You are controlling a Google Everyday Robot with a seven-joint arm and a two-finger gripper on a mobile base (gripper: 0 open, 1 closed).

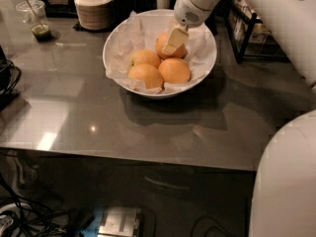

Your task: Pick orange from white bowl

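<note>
The white bowl (210, 58), lined with crinkled white paper, stands at the back middle of the grey table. Several oranges lie in it: one at the back (160, 44), one at the left (144, 58), one at the front left (146, 76) and one at the front right (174, 71). My gripper (173, 42) reaches down from the upper right into the bowl. It sits on the back orange and hides that orange's middle.
A stack of small beige bowls (93, 6) stands just behind the bowl to the left. A clear cup with green liquid and a stick (36, 21) is at the far left. A dark rack (254, 31) stands to the right. Cables (7, 80) lie at the left edge.
</note>
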